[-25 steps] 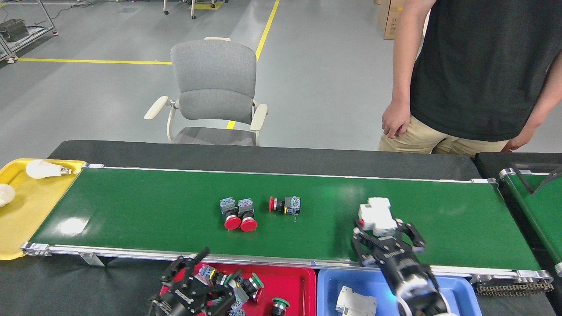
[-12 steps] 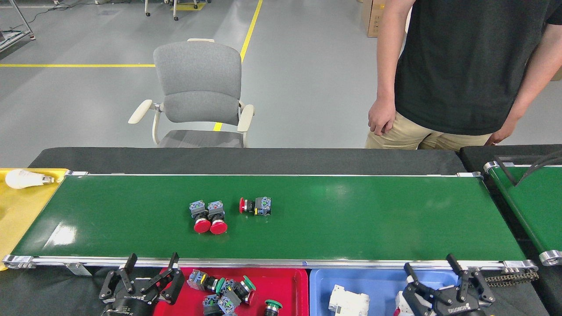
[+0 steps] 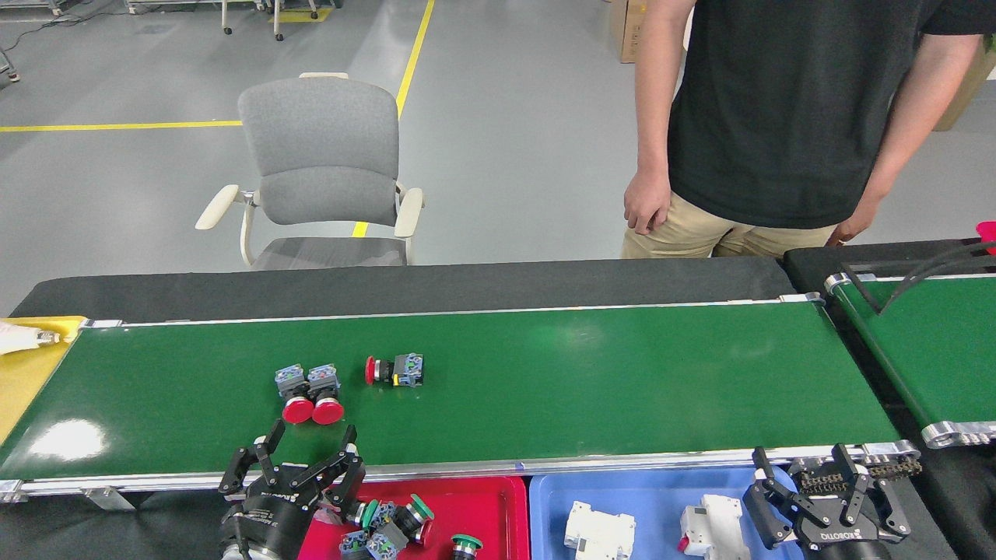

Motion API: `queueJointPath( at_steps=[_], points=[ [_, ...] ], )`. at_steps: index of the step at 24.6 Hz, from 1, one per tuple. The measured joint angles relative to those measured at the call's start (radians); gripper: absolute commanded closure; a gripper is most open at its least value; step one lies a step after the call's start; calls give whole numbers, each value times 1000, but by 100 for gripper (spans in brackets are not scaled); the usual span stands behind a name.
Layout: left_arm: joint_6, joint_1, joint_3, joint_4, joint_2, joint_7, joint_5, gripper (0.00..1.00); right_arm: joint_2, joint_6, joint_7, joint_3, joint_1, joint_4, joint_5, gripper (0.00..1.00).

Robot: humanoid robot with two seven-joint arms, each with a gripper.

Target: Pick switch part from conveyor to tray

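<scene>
The long green conveyor (image 3: 591,373) carries three red-capped switch parts: two side by side (image 3: 310,393) and one lying on its side (image 3: 394,370). My left gripper (image 3: 310,446) stands open at the belt's near rail, just below the pair, with nothing between its fingers. The red tray (image 3: 482,509) under it holds several switch parts (image 3: 389,525). My right gripper (image 3: 801,463) is open and empty over the right end of the blue tray (image 3: 646,486), where two white parts (image 3: 712,525) lie.
A person in a black shirt (image 3: 778,109) stands behind the conveyor at the right. A grey chair (image 3: 323,167) is beyond the belt. A yellow tray (image 3: 23,365) with a bulb is at the far left, and a second green belt (image 3: 926,342) at the right.
The right gripper has let go of the white part in the blue tray and pulled back. The left gripper has moved to the belt's near rail. The switch parts have shifted left in the view.
</scene>
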Motion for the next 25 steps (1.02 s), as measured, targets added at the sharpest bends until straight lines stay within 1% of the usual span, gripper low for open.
queueJointPath(
  at_steps=[5, 10, 12, 17, 19, 20, 21, 24, 25],
  points=[
    [14, -48, 71, 74, 1, 0, 0, 0, 0, 3, 0, 0, -7, 2, -1, 0],
    [42, -91, 98, 151, 24, 0, 0, 0, -1, -1, 0, 0, -14, 25, -1, 0],
    [60, -125, 99, 190, 36, 0, 0, 0, -1, -2, 0, 0, -31, 26, -2, 0],
    [104, -224, 99, 322, 86, -1, 0, 0, -2, -5, -1, 0, -35, 42, -2, 0],
    [126, -262, 99, 387, 104, -3, 0, 2, -2, -7, -3, 0, -49, 46, -2, 0],
    [140, -285, 99, 424, 108, -5, 0, 6, -1, -8, -3, 0, -57, 46, -2, 0],
    [149, -302, 99, 452, 109, -5, 0, 17, -1, -9, -3, 0, -59, 47, -2, 0],
    [157, -319, 97, 482, 115, 3, 5, 68, -1, -8, -3, 0, -59, 67, -2, 0],
    [161, -319, 97, 482, 116, 5, 7, 73, -2, -7, -3, 0, -62, 70, -2, 0]
  ],
)
